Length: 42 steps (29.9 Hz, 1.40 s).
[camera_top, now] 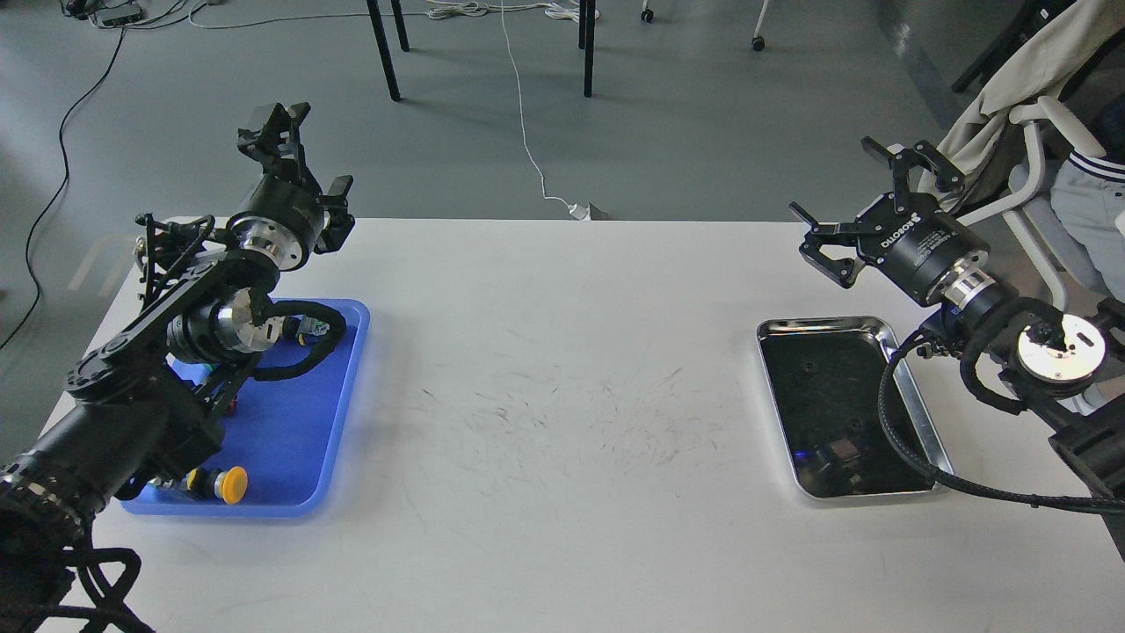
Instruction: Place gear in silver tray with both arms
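Observation:
The silver tray (763, 369) lies on the right of the white table, its dark bottom bare. My right gripper (835, 180) is open and empty, raised above the table just beyond the tray's far edge, and its arm and cable cross the tray's right rim. My left gripper (299, 154) is open and empty, raised over the table's far left edge behind the blue tray (299, 440). I cannot make out a gear. My left arm hides much of the blue tray.
A yellow-capped part (231, 484) lies at the blue tray's near edge, with small parts under my left arm. A chair with a beige garment (1011, 79) and a seated person (1090, 193) are beside the table's right edge.

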Each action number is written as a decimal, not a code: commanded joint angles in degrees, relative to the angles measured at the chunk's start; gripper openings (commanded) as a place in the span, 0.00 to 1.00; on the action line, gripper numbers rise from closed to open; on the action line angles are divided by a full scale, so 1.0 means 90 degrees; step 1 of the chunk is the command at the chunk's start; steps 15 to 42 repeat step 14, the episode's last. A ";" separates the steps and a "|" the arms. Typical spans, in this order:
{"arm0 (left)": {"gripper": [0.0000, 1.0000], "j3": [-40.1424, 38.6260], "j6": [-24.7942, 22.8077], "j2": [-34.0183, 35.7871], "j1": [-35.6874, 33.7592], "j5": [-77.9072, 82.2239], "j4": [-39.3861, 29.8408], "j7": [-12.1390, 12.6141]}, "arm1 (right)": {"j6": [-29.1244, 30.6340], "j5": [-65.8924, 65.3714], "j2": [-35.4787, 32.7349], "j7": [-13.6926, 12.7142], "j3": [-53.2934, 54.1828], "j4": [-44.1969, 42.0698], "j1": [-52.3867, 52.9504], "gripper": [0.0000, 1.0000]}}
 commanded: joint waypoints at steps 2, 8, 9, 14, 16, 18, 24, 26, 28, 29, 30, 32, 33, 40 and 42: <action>0.98 -0.0003 0.0019 0.0032 0.0083 0.0007 -0.0127 0.0016 | 0.0000 0.0021 -0.0009 -0.0138 0.0098 0.0051 -0.0019 0.99; 0.98 0.0055 0.0068 0.0071 0.0093 0.0007 -0.0146 -0.0023 | 0.0000 0.0011 0.0001 0.0223 0.0625 0.0051 -0.0321 0.99; 0.98 0.0055 0.0068 0.0071 0.0093 0.0007 -0.0146 -0.0033 | 0.0000 0.0011 0.0001 0.0233 0.0645 0.0051 -0.0371 0.99; 0.98 0.0065 0.0068 0.0091 0.0122 0.0007 -0.0136 -0.0053 | 0.0000 0.0001 0.0040 0.0263 0.0733 -0.0027 -0.0478 0.99; 0.98 0.0065 0.0068 0.0091 0.0122 0.0007 -0.0136 -0.0053 | 0.0000 0.0001 0.0040 0.0263 0.0733 -0.0027 -0.0478 0.99; 0.98 0.0065 0.0068 0.0091 0.0122 0.0007 -0.0136 -0.0053 | 0.0000 0.0001 0.0040 0.0263 0.0733 -0.0027 -0.0478 0.99; 0.98 0.0065 0.0068 0.0091 0.0122 0.0007 -0.0136 -0.0053 | 0.0000 0.0001 0.0040 0.0263 0.0733 -0.0027 -0.0478 0.99; 0.98 0.0065 0.0068 0.0091 0.0122 0.0007 -0.0136 -0.0053 | 0.0000 0.0001 0.0040 0.0263 0.0733 -0.0027 -0.0478 0.99; 0.98 0.0065 0.0068 0.0091 0.0122 0.0007 -0.0136 -0.0053 | 0.0000 0.0001 0.0040 0.0263 0.0733 -0.0027 -0.0478 0.99; 0.98 0.0065 0.0068 0.0091 0.0122 0.0007 -0.0136 -0.0053 | 0.0000 0.0001 0.0040 0.0263 0.0733 -0.0027 -0.0478 0.99; 0.98 0.0065 0.0068 0.0091 0.0122 0.0007 -0.0136 -0.0053 | 0.0000 0.0001 0.0040 0.0263 0.0733 -0.0027 -0.0478 0.99; 0.98 0.0065 0.0068 0.0091 0.0122 0.0007 -0.0136 -0.0053 | 0.0000 0.0001 0.0040 0.0263 0.0733 -0.0027 -0.0478 0.99; 0.98 0.0065 0.0068 0.0091 0.0122 0.0007 -0.0136 -0.0053 | 0.0000 0.0001 0.0040 0.0263 0.0733 -0.0027 -0.0478 0.99; 0.98 0.0065 0.0068 0.0091 0.0122 0.0007 -0.0136 -0.0053 | 0.0000 0.0001 0.0040 0.0263 0.0733 -0.0027 -0.0478 0.99; 0.98 0.0065 0.0068 0.0091 0.0122 0.0007 -0.0136 -0.0053 | 0.0000 0.0001 0.0040 0.0263 0.0733 -0.0027 -0.0478 0.99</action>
